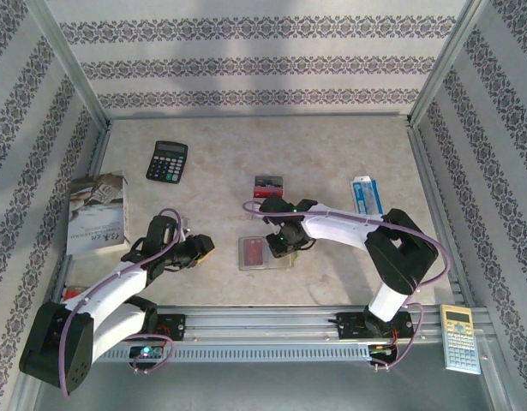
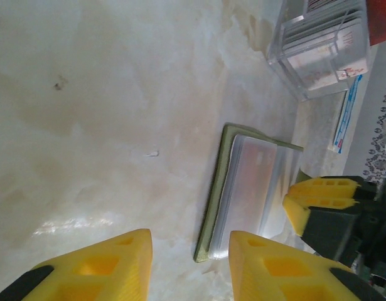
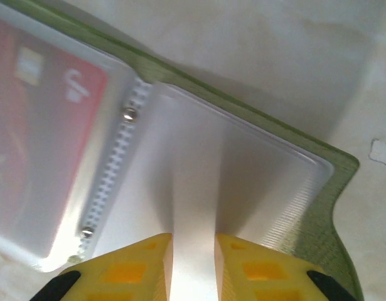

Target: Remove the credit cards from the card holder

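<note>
Right gripper point(image 3: 193, 244) closing on a clear pocket leaf of the small olive-green folding card holder point(image 3: 243, 163), mid-table.
The red plastic credit card point(image 3: 42, 125) sits sleeved at the gripper's 10 o'clock, ungripped; a pull once closed could drag the whole holder or tear the leaf, since the left gripper point(image 2: 187, 244), released and empty at the holder's 9 o'clock, pins nothing.

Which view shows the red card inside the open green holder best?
Right wrist: the red plastic card is close and large behind the clear pocket of the olive-green folding card holder, though cropped. Top external shows it small; left wrist gives only a faint pinkish tint.
</note>
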You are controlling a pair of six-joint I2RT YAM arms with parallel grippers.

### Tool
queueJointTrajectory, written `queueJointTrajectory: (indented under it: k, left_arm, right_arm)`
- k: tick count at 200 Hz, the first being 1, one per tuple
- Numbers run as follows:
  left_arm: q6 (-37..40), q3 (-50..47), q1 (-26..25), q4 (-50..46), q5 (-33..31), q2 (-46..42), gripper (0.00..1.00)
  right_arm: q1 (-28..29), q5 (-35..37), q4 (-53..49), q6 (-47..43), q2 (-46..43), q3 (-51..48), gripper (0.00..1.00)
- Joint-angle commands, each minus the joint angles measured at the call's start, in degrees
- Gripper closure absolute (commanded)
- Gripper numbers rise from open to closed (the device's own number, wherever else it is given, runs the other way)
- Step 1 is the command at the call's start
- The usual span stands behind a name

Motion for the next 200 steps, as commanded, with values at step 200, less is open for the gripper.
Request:
queueJointTrajectory:
  k: [200]
  left_arm:
    - [-2.0, 8.4, -12.3, 20.9, 2.0, 25.5, 0.53]
  right_arm:
    - [-3.0, -1.4, 4.9, -2.1, 2.8, -5.1, 0.83]
